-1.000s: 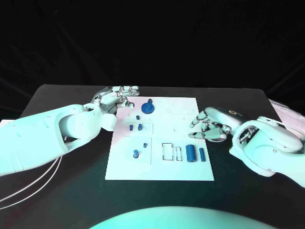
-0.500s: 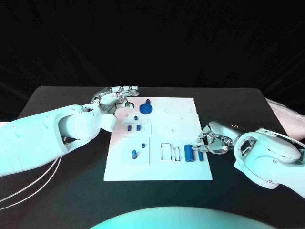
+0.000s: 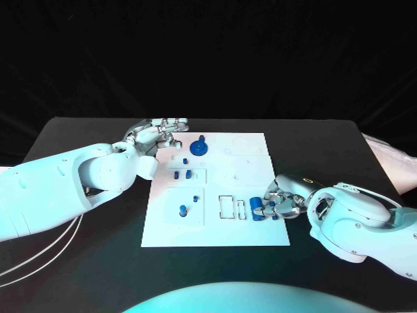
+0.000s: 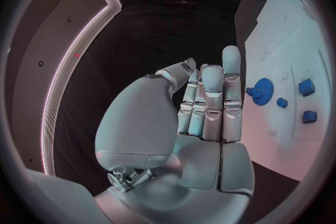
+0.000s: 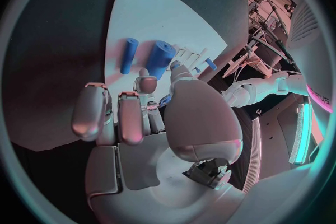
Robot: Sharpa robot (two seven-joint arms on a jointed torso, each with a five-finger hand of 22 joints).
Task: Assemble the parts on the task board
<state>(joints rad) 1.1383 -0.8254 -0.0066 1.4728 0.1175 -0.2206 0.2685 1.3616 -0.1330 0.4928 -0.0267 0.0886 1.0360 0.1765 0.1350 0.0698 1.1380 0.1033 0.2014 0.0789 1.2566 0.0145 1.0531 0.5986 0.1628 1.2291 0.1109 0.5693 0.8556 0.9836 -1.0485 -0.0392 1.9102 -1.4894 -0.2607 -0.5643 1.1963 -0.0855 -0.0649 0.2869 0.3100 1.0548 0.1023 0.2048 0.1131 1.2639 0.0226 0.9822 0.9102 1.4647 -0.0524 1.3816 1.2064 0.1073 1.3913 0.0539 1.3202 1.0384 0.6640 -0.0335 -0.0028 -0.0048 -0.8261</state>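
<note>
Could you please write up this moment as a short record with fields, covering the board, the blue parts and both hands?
surface: black table
board: white rectangular task board, lying flat mid-table
gear: round blue toothed gear at the board's far end
cylinders: thick blue cylinder and thin blue cylinder, side by side near the board's right edge
left hand: at the board's far left corner, fingers apart, holding nothing
right hand: over the two cylinders, fingers curled toward them; grasp cannot be told
</note>
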